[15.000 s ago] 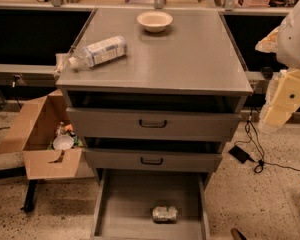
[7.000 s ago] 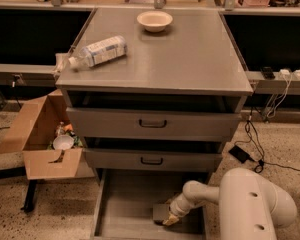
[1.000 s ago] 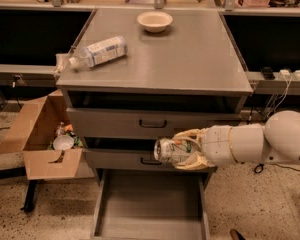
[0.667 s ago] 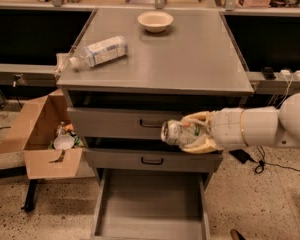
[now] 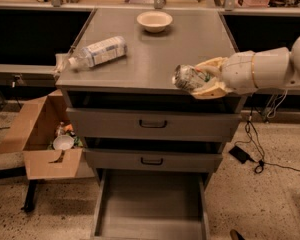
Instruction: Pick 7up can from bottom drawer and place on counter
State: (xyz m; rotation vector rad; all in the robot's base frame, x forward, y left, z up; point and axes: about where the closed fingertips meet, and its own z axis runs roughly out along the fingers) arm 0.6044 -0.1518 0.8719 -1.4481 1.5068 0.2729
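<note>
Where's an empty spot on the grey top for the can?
The gripper, holding the 7up can, hovers at the front right of the counter. That whole right side is bare, and so is the middle between the bottle and the gripper. Crowded: bottle at the left, bowl at the back.

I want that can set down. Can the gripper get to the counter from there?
Probably yes. The gripper holds the can at the counter's front right edge, bare surface beside it; the bottle and bowl lie well away.
</note>
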